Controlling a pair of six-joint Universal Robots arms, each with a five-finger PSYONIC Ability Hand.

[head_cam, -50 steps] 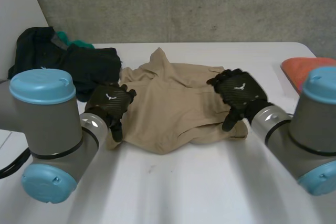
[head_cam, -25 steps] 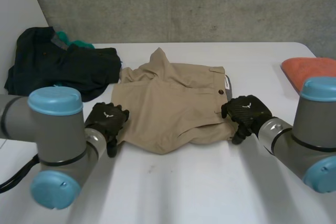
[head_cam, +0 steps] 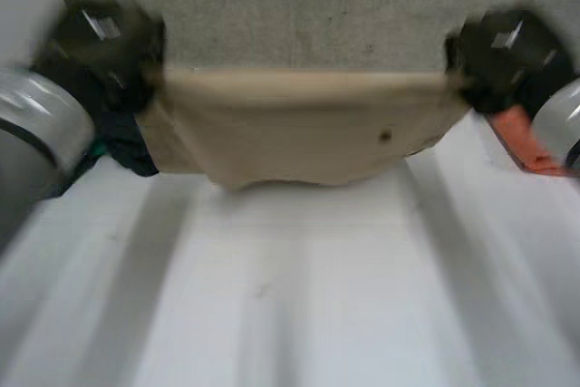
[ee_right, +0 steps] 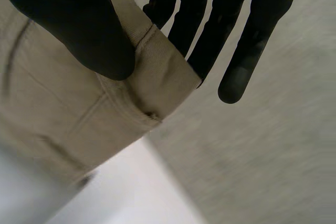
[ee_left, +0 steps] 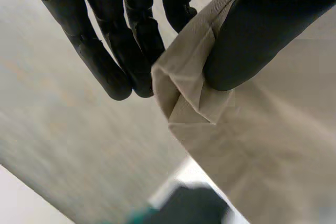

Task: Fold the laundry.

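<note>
Head view: the khaki shorts (head_cam: 299,133) hang as a wide band stretched between the two robot hands, above the far part of the white tabletop (head_cam: 290,296) and in front of a grey concrete wall (head_cam: 308,6). The left robot hand (head_cam: 104,52) is at ten o'clock from the middle of the shorts and has their upper corner on that side. The right robot hand (head_cam: 503,56) is at two o'clock and has the opposite upper corner. The top edge runs taut and nearly level from one to the other. Whether the sagging lower edge touches the tabletop I cannot tell. A dark clothing pile (head_cam: 127,147) lies at nine o'clock from the shorts, partly behind them. An orange cloth (head_cam: 526,138) lies at three o'clock, near the right arm.

Left wrist view: the thumb (ee_left: 252,40) presses a bunched, folded corner of the shorts against the nearest of the straight fingers (ee_left: 121,61). The rest of the fabric falls away below the thumb.

Right wrist view: the thumb (ee_right: 79,30) pinches the stitched waistband corner against the straight fingers (ee_right: 236,40), and the cloth hangs down from under the thumb.
</note>
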